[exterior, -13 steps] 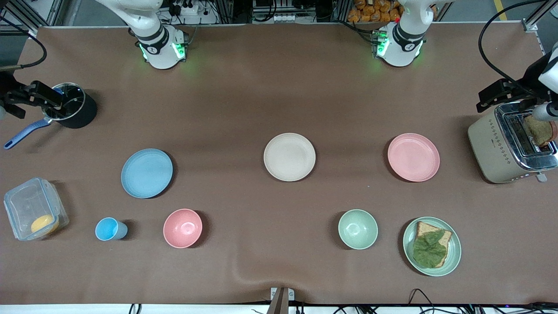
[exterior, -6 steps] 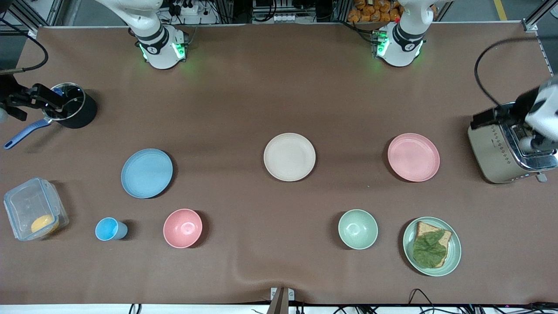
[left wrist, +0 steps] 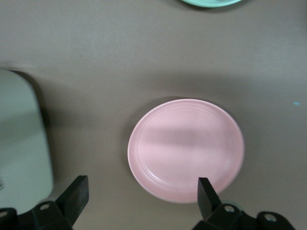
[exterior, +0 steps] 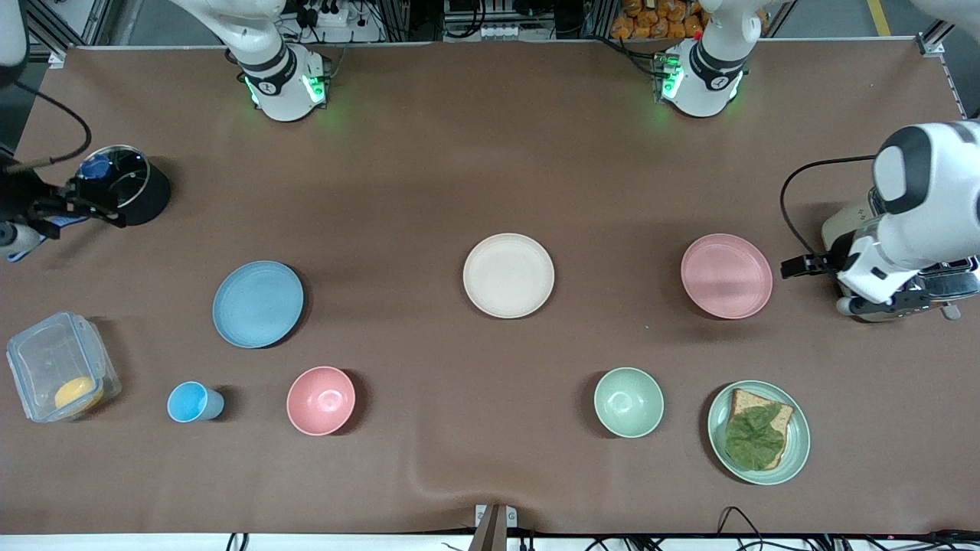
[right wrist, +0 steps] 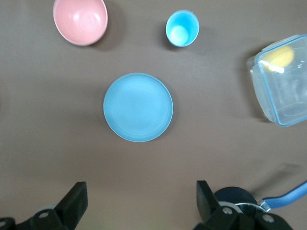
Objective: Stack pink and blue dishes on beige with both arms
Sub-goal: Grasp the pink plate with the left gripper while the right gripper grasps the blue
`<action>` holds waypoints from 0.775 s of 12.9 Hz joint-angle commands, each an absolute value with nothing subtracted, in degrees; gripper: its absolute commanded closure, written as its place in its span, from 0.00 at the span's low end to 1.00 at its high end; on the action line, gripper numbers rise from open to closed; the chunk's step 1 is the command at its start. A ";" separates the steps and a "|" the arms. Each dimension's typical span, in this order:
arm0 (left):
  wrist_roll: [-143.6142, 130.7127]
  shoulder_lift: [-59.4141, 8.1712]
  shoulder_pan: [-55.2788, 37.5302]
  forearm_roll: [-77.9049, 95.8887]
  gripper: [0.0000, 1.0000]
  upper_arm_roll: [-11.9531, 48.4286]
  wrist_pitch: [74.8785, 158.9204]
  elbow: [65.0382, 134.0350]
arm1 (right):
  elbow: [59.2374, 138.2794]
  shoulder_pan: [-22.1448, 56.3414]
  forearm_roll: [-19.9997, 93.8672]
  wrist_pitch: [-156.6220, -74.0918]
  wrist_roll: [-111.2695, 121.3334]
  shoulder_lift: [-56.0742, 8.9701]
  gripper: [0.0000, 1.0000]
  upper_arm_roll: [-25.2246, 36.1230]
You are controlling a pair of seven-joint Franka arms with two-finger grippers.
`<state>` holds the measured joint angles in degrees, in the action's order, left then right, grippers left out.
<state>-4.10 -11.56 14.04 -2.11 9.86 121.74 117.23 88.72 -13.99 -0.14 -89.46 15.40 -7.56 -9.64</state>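
Left gripper (exterior: 880, 302) swung from above toaster (exterior: 850, 222) toward pink plate (exterior: 726, 275), bread slice gone from sight; right gripper (exterior: 31, 218) drifted beside the black pot (exterior: 126, 186)

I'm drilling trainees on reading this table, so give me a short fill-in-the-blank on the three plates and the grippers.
1. The beige plate has ____ stacked on it.
2. The left gripper, fingers open, hangs beside the ____ plate.
3. The right gripper is open near the pot, above the ____ plate.

Missing words: nothing; pink; blue
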 commanded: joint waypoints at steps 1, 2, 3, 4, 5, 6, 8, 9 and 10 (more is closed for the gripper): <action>-3.60 -10.80 15.20 -3.08 0.00 10.20 132.24 126.80 | 88.24 -15.55 -1.14 -92.09 17.49 -12.99 0.00 -10.46; -3.60 -12.29 15.64 -3.08 0.00 10.20 135.67 128.48 | 89.20 -16.25 -1.14 -93.85 17.84 -14.92 0.00 -10.46; -3.60 -13.96 16.60 -3.16 0.00 10.20 137.53 129.02 | 89.73 -17.48 -1.14 -95.35 17.84 -16.94 0.00 -10.46; -3.60 -15.45 17.22 -3.16 0.00 10.28 138.59 129.20 | 90.61 -18.10 -1.14 -97.88 17.93 -18.96 0.00 -10.46; -3.60 -16.69 17.31 -3.16 0.00 10.20 139.65 129.29 | 92.09 -18.89 -1.14 -100.61 18.02 -20.12 0.00 -10.46; -3.60 -17.74 17.31 -3.16 0.00 10.20 140.27 129.29 | 93.94 -19.68 -1.14 -103.59 18.10 -21.17 0.00 -10.46; -3.60 -19.24 18.36 -3.16 0.00 10.20 141.41 129.29 | 95.79 -20.65 -1.14 -107.91 19.94 -23.63 0.00 -10.37; -3.60 -19.86 18.54 -3.25 0.00 10.20 141.59 129.20 | 95.97 -20.83 -1.14 -109.15 19.95 -25.03 0.00 -10.37; -3.60 -20.39 18.63 -3.51 0.04 10.20 141.94 129.20 | 95.89 -21.44 -1.14 -109.86 19.34 -26.70 0.00 -10.37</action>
<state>-4.07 -19.55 17.63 -2.13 9.83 140.80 129.35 95.60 -19.84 -0.26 -108.51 19.17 -24.99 -9.31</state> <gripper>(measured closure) 0.000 0.000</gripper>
